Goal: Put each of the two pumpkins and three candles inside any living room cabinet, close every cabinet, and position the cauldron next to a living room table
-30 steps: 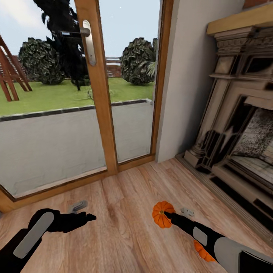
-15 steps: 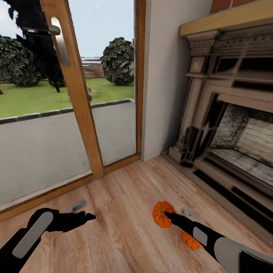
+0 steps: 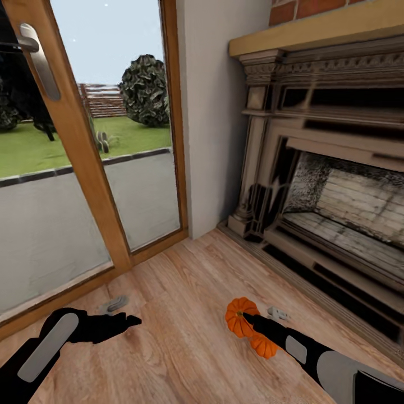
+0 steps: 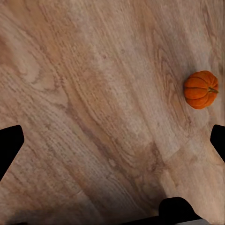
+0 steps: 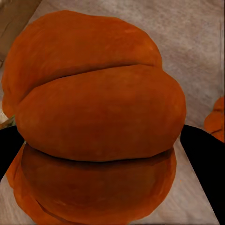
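Clearly the right claw (image 3: 247, 320) clamps a pumpkin (image 3: 238, 315), while the left claw (image 3: 132, 321) gapes empty.

A pale wood-plank floor (image 3: 179, 314) fills the lower half of the head view. One small orange pumpkin (image 3: 264, 346) lies on it at lower right of centre, partly behind a dark arm; the left wrist view shows it (image 4: 200, 89) at right edge
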### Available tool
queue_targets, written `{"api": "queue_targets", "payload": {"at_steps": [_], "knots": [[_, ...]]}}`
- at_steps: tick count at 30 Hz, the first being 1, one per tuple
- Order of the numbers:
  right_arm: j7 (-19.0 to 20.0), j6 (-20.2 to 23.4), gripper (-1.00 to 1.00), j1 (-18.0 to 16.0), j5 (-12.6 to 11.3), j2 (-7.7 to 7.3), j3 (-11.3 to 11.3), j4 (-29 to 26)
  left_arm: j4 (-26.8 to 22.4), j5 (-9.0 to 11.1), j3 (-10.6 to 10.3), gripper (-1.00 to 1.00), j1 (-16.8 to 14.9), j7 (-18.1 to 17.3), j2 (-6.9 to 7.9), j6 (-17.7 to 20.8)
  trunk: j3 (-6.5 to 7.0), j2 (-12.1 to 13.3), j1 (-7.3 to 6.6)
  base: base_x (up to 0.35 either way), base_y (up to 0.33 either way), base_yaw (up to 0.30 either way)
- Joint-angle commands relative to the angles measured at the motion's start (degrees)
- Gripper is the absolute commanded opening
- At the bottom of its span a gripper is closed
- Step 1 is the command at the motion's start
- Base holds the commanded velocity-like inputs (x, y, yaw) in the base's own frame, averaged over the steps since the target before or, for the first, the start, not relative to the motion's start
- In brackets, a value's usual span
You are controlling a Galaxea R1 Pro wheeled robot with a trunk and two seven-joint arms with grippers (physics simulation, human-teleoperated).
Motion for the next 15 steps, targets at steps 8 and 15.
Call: {"api": "queue_targets", "payload": {"at_steps": [8,15], "knots": [[0.1,0.0,-1.0,0.0,-0.4,-0.02,0.2,-0.1,-0.1,0.6,-0.1,1.0,0.0,0.6,0.05,0.0,-0.04,0.0,-0.02,0.0,0.0,-0.202],[0.1,-0.3,-1.0,0.0,-0.4,-0.02,0.2,-0.1,-0.1,0.6,-0.1,1.0,0.0,0.6,0.05,0.0,0.14,0.4,-0.24,0.0,0.0,-0.005]]}}
